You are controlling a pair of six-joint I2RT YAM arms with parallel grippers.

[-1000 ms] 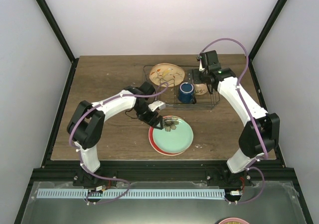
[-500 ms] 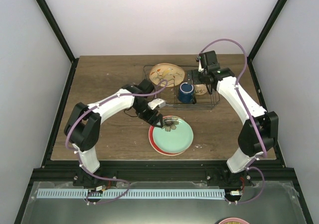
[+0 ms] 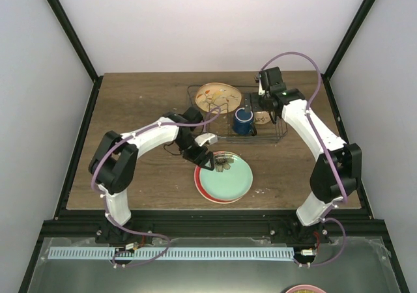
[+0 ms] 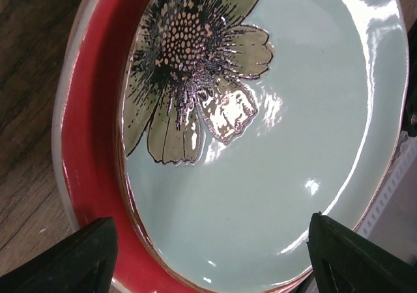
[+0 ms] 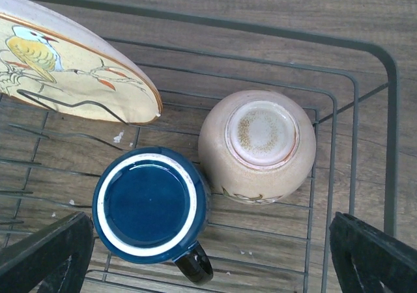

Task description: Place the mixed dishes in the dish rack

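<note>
A mint green plate (image 3: pixel 228 179) (image 4: pixel 287 143) with an olive flower print lies on a red plate (image 3: pixel 201 187) (image 4: pixel 98 150) on the table in front of the dish rack (image 3: pixel 281 135) (image 5: pixel 389 143). My left gripper (image 3: pixel 208 160) (image 4: pixel 208 264) hangs open just above the stack's back-left rim, its fingers spanning the mint plate without touching it. In the rack, a cream-yellow bird plate (image 3: pixel 218 97) (image 5: pixel 71 78) leans on the dividers. A dark blue mug (image 3: pixel 244 122) (image 5: pixel 150 205) and a small cream bowl (image 3: pixel 262 117) (image 5: pixel 257 146) stand upside down. My right gripper (image 3: pixel 267 104) (image 5: pixel 212 270) is open above them, holding nothing.
The brown wooden table (image 3: pixel 137 111) ends at a black frame (image 3: pixel 78 156) on the left and right. White walls enclose the back. A purple cable (image 3: pixel 293 55) loops over the right arm above the rack.
My left gripper has shifted slightly over the plate stack's rim, its jaws narrowing a touch. The right gripper has stayed in place above the rack.
</note>
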